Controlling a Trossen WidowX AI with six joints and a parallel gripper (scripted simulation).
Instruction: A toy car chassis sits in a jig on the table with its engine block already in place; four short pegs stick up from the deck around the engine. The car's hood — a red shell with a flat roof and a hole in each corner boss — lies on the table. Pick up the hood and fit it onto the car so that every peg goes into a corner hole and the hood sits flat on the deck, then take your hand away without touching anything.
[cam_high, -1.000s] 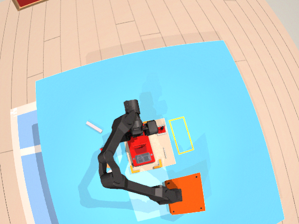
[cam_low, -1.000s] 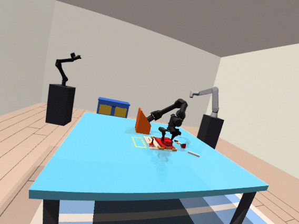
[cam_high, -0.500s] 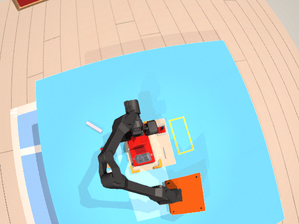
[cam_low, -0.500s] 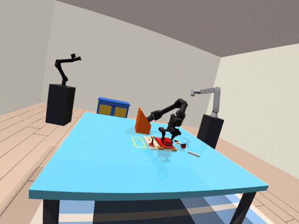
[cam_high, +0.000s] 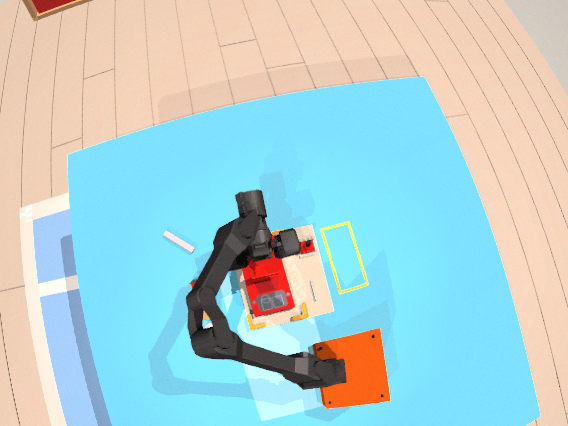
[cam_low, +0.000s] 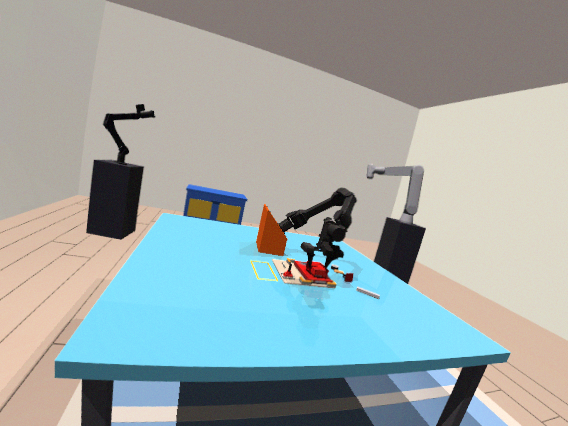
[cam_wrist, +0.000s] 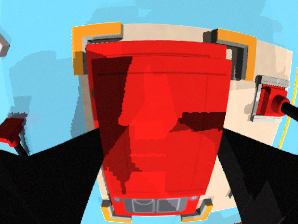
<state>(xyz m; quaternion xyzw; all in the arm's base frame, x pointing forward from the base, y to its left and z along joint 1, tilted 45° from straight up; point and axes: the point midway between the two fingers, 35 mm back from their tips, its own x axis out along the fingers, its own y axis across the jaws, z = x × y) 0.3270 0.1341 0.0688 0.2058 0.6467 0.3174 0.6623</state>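
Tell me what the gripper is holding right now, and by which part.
The gripper holds the red flat-roofed hood shell by its two long sides.

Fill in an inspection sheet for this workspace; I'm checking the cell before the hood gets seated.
Surface: blue table, with a yellow outlined rectangle marked on it.
Job's things: red hood held over the car chassis, which sits in the jig; whether the pegs are in the holes cannot be told.
Clutter: white bar; small red piece beside the jig; red part on the jig board.
Grippers: gripper shut on the hood.
Cables: nothing seen.
Surroundings: orange base plate carrying the arm; two other arms on black pedestals; blue cabinet; wood floor; striped rug.
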